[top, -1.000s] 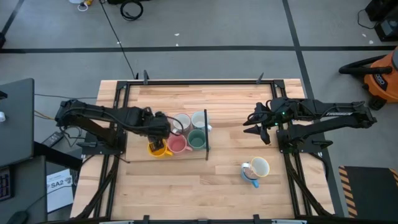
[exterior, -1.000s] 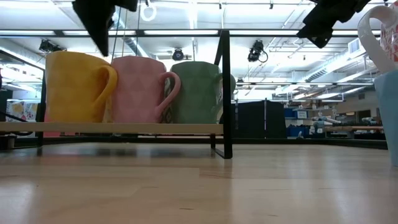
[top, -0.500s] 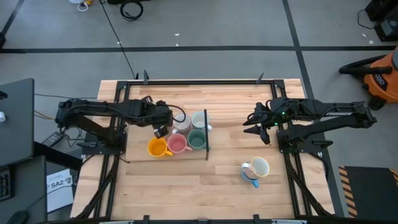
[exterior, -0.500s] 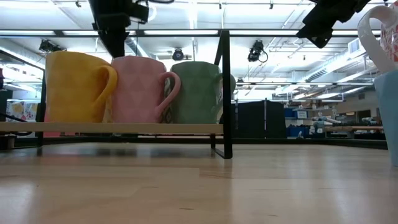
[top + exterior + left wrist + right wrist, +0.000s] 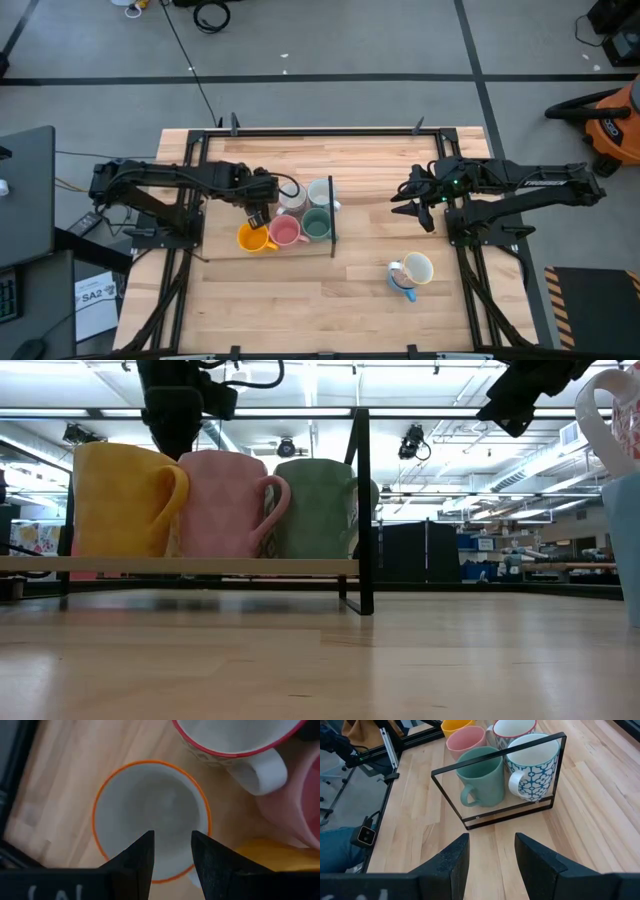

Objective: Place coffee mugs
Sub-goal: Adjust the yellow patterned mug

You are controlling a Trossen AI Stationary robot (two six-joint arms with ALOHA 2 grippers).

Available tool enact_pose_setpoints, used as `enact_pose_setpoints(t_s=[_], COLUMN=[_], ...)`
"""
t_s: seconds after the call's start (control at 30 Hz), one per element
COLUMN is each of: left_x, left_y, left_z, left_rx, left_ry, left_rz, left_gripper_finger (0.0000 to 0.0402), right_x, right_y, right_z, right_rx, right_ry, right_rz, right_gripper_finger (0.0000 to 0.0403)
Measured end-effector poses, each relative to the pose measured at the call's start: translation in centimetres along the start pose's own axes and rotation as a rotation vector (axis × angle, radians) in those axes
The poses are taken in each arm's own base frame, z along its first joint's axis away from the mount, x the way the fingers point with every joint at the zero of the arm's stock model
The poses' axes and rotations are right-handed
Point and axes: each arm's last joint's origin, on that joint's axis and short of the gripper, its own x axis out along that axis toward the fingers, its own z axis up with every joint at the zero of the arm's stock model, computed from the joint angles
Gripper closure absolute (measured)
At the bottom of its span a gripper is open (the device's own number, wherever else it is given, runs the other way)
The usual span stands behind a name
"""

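A black-framed rack (image 5: 331, 240) on the table holds the mugs. Its near row has a yellow mug (image 5: 247, 239), a pink mug (image 5: 285, 233) and a green mug (image 5: 317, 224). Behind them stand a red-rimmed white mug (image 5: 293, 197) and a blue-patterned mug (image 5: 321, 189). My left gripper (image 5: 171, 855) is open and hangs over an orange-rimmed mug (image 5: 150, 815) in the rack's far-left spot, its fingers above the mug's opening. My right gripper (image 5: 408, 203) is open and waits over bare table right of the rack (image 5: 470, 822).
A cream mug (image 5: 418, 268) and a blue mug (image 5: 402, 284) are together on the table near the right side; in the low view the blue mug (image 5: 625, 550) fills the right edge. Bare wood lies between them and the rack. Black frame rails line the table's edges.
My left gripper has drawn back from over the yellow mug toward the table's far edge and a little right, and now stands over the orange-rimmed mug. The mugs and the right arm have kept still.
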Motion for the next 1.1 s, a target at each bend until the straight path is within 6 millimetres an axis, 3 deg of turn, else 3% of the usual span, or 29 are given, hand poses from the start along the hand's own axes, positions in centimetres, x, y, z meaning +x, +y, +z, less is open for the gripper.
enact_pose_setpoints(t_s=[0.4,1.1], left_x=[-0.01,0.17], left_y=[-0.23,0.44], left_z=[-0.10,0.64], left_rx=[0.042,0.007], left_ry=[0.032,-0.041], left_rz=[-0.079,0.002], left_gripper_finger=[0.0264,0.0264], right_x=[0.00,0.00], right_y=[0.00,0.00], right_z=[0.00,0.00], right_rx=[0.000,0.000], right_ry=[0.000,0.000], right_rz=[0.000,0.000], right_gripper_finger=[0.0240,0.0240])
